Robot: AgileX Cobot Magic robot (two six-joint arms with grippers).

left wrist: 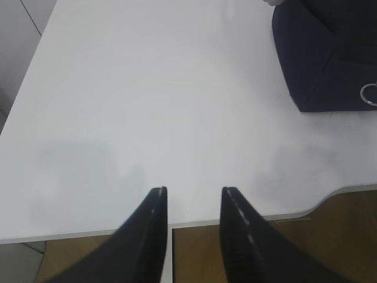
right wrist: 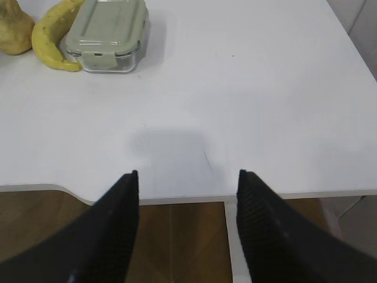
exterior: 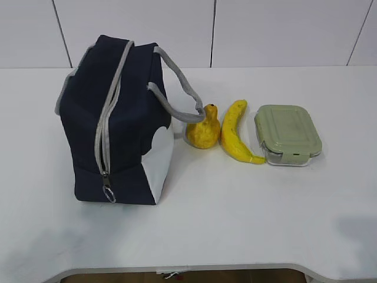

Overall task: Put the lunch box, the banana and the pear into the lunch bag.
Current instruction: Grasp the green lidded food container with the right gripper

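Task status: no item has been loaded yet; all three remain on the table (exterior: 235,224).

Exterior view, left to right:
- The lunch bag (exterior: 118,135) stands at centre-left of the frame. Its grey zipper (exterior: 106,127) appears undone, its edges parted, with the ring pull (exterior: 109,194) at the lower end. Judgement: the bag needs no unzipping before anything can go in.
- The pear (exterior: 203,128) sits just right of the bag, under the grey handle (exterior: 177,88).
- The banana (exterior: 234,132) lies beside the pear, very close or touching.
- The lunch box (exterior: 287,134) lies right of centre, lid on, close against the banana's tip.

Left wrist view: the left gripper (left wrist: 193,197) hangs at the lower centre over the table's near edge, jaws partly apart, holding nothing. A corner of the bag shows upper right.

Right wrist view: the right gripper (right wrist: 187,180) hangs at the lower centre, jaws wider apart, also empty. The three items lie in the upper left, well apart from it.

Remaining: load all three items.
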